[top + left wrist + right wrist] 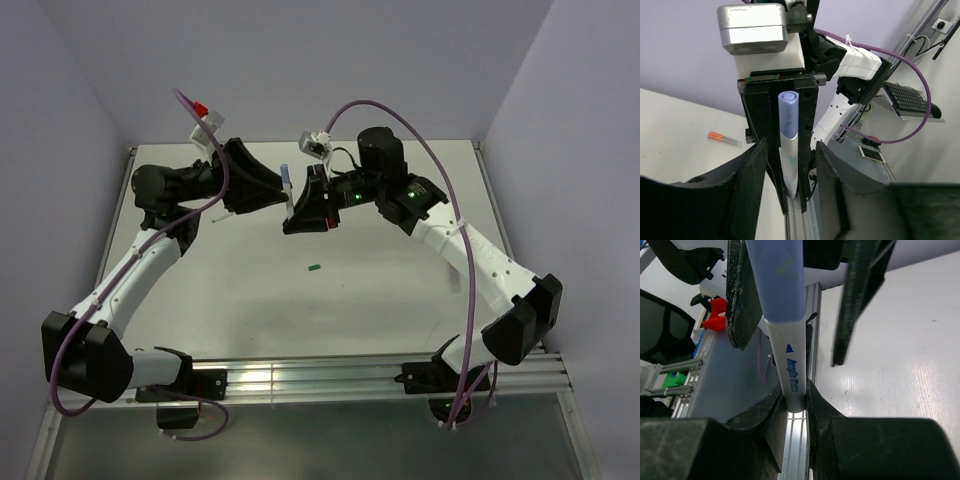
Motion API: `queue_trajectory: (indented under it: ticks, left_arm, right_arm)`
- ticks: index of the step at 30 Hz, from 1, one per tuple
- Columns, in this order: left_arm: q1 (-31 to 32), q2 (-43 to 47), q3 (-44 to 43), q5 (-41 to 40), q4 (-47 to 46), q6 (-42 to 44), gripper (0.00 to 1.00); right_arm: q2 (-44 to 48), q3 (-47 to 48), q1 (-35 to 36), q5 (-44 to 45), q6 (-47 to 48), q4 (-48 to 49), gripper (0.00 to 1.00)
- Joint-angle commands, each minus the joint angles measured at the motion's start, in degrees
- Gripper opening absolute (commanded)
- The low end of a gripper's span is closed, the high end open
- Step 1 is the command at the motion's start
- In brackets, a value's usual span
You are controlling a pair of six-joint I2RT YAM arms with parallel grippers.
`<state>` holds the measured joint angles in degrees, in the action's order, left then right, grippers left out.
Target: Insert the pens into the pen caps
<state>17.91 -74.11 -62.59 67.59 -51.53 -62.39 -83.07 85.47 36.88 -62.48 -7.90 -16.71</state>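
Nearest the lens in the left wrist view, the left end effector (791,146) has its jaws parted, one finger on each side of the pen (790,172). The right wrist view adds that one left finger (742,295) lies against the blue cap (777,275) while the other stands clear, so no grip is made.

Between the arms, the pen is held off the worktop (380,290) with its cap end up. The right end effector (795,400) is clamped on the bare whitish barrel at the opposite end. The pen's long axis runs crosswise to the right fingers and to the left ones.

The cap sits over the pen's end; whether it is fully home cannot be told. The coming move probably turns on the left jaws, the nearer pair, closing squarely across the cap.

Only the top view shows the green cap (314,267), loose on the worktop and well apart. Only the left wrist view shows the orange-ended pen (722,137) lying flat.
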Motion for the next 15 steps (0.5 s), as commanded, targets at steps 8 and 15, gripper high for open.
queue_trajectory:
  ticks: [8,15]
  left_arm:
    - [2.57,-0.43,-0.34,-1.23,-4.11,-1.33,0.07]
    - [1.69,0.37,1.59,-3.78,-3.75,-2.29,0.0]
  right_arm:
    - [-0.08,-0.31,1.0,0.34,-0.71,2.3,0.0]
    - [1.68,-1.54,0.12,2.71,-1.33,2.21,0.78]
